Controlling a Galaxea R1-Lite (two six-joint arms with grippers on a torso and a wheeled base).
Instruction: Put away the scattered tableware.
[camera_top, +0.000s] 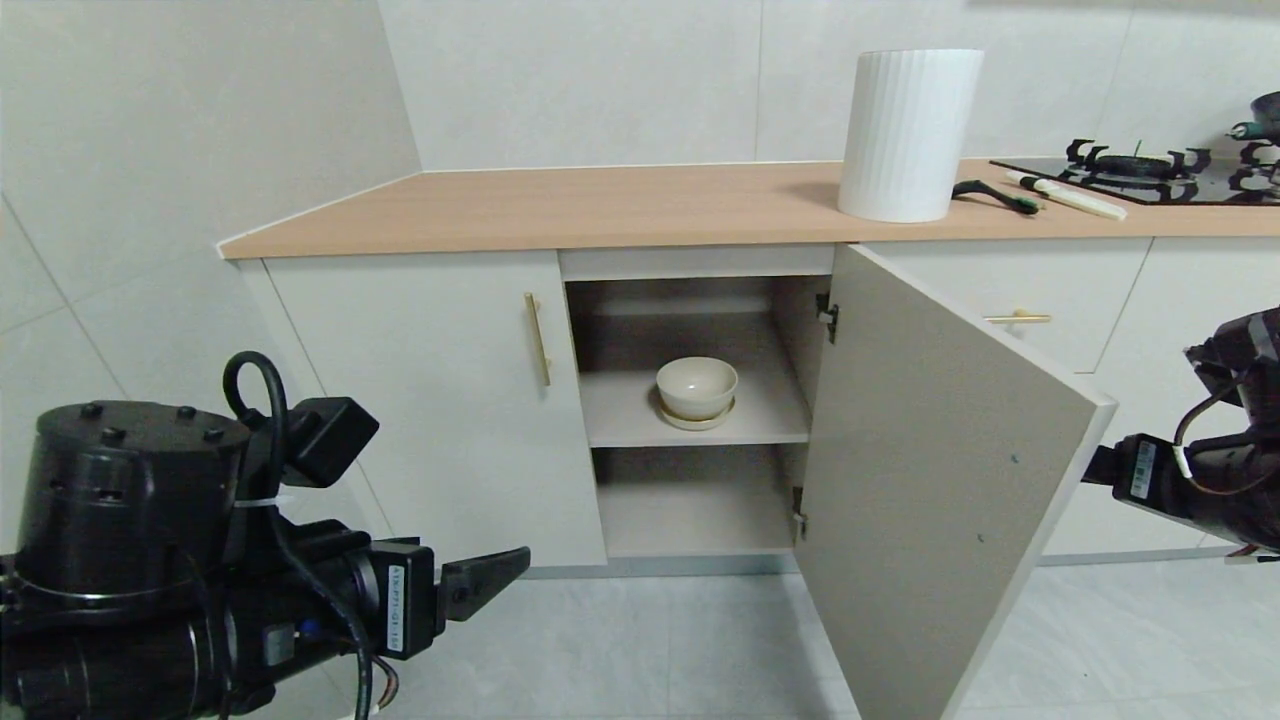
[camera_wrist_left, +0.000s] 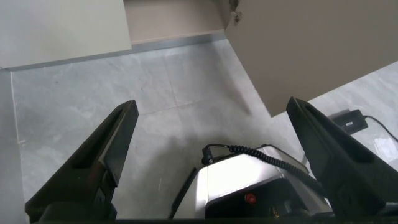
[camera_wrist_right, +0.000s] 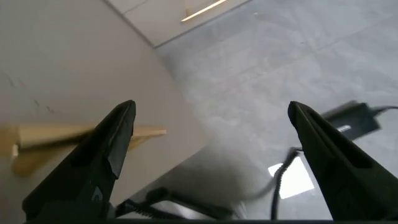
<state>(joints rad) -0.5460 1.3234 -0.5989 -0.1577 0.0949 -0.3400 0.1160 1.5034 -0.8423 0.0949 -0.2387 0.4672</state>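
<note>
Your cream ceramic bowl (camera_top: 697, 385) sits upright on a small matching saucer (camera_top: 690, 424), both on the upper shelf (camera_top: 620, 410) of the white floor cabinet, whose right-hand door (camera_top: 930, 470) stands swung wide open. Your left gripper (camera_wrist_left: 211, 112) hangs low over the grey tiled floor (camera_wrist_left: 174, 81), left of the opening and well apart from the bowl; its fingers are spread and hold nothing. Your right gripper (camera_wrist_right: 211, 115) is also released and empty, sitting on the outer side of the open door, near its brass bar handle (camera_wrist_right: 87, 134). On the wood-coloured countertop (camera_top: 600, 205) above, you have a tall white ribbed cylinder (camera_top: 908, 135), with a green-handled utensil (camera_top: 995, 196) and a cream stick-shaped utensil (camera_top: 1065, 195) lying just beside it, at the edge of the black glass hob (camera_top: 1140, 185).
</note>
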